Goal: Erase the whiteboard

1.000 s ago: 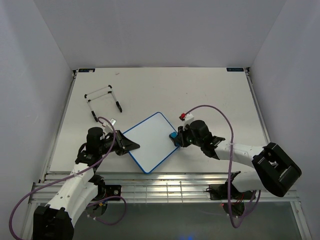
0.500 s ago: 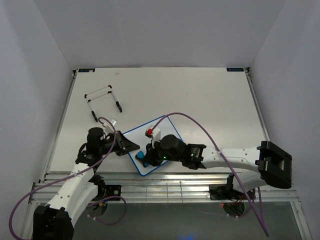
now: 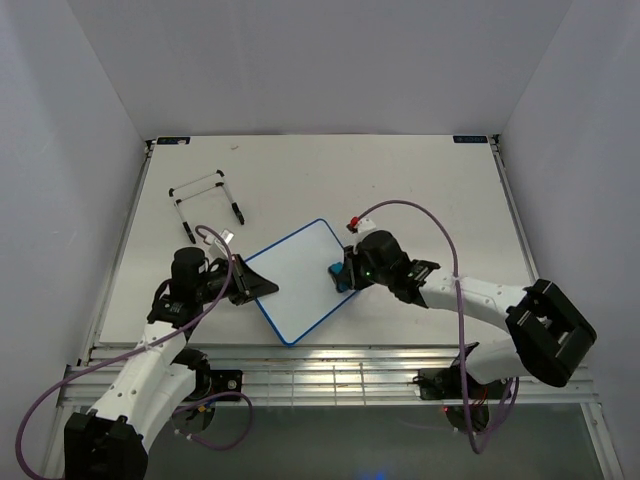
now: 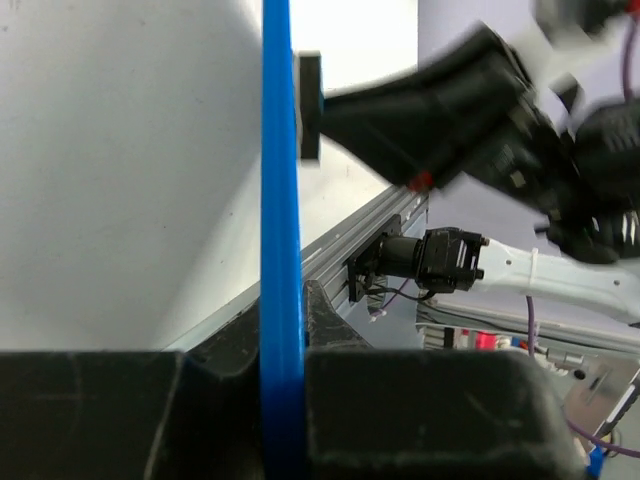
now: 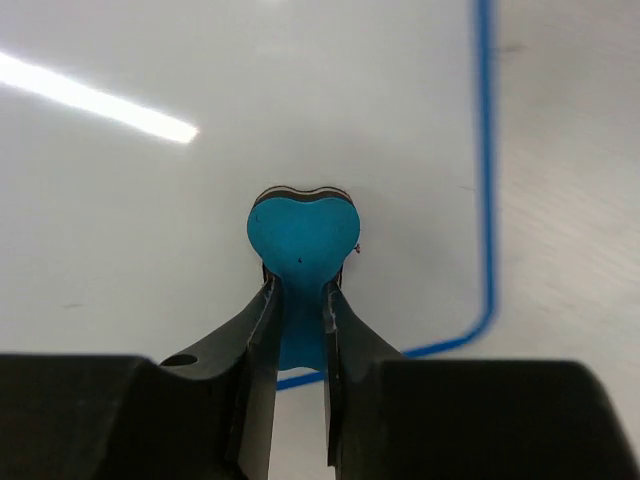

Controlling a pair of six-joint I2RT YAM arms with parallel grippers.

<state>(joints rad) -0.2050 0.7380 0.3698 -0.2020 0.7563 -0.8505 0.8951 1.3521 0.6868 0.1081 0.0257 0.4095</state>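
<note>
Well, stand: wire stand (image 3: 207,203), far-left on table (image 3: 420,180), well apart from rest.
L gripper (image 3: 272,290): fingers pinched on left blue edge of whiteboard (image 3: 295,275).
whiteboard posn: held up off table by L gripper, centre-front, turned diagonal, btwn both arms.
eraser (image 5: 303,240): blue, over board's right corner, prob. touching surface.
R gripper (image 5: 298,295): clamped tight on eraser.
</note>
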